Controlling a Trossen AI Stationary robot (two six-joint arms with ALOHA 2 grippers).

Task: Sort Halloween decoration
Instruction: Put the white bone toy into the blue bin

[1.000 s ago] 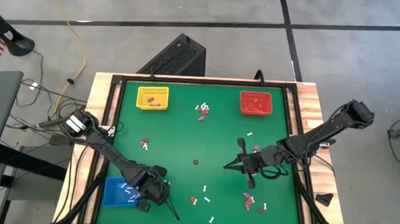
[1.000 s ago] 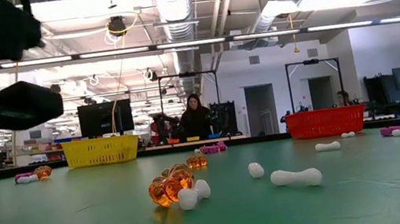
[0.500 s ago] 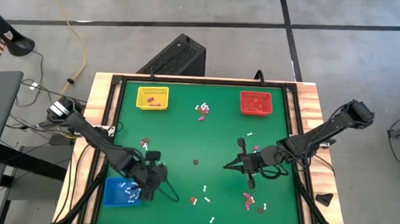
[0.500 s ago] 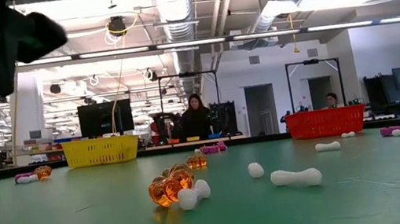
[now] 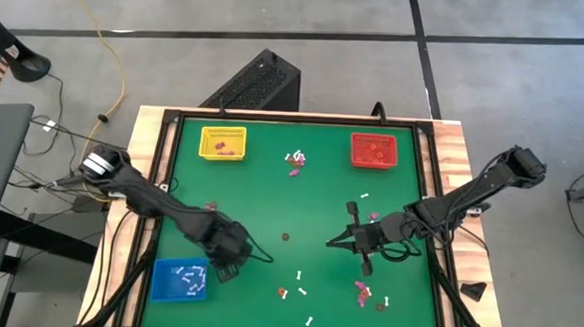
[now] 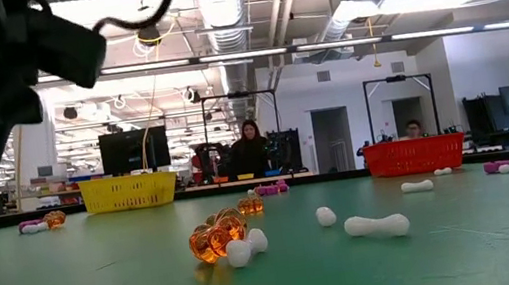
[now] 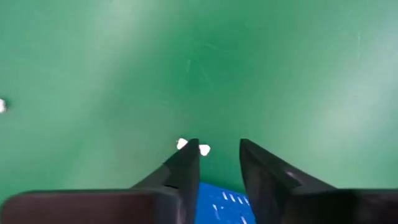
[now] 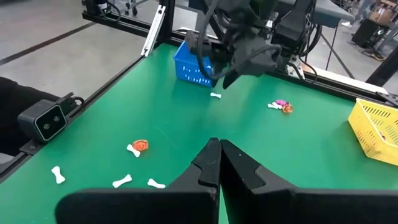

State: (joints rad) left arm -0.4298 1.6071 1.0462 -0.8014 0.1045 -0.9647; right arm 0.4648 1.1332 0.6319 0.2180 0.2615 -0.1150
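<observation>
Your Halloween decoration [image 5: 294,163] lies scattered over the green table [image 5: 270,197], with white pieces already in the blue tray [image 5: 178,281]. Your left gripper [image 7: 219,163] hangs beside that tray, fingers parted and empty. Your right gripper [image 8: 219,148] waits mid-table, fingers pressed together.

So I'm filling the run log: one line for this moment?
left gripper: open, beside blue tray | right gripper: shut, empty, mid-table
</observation>
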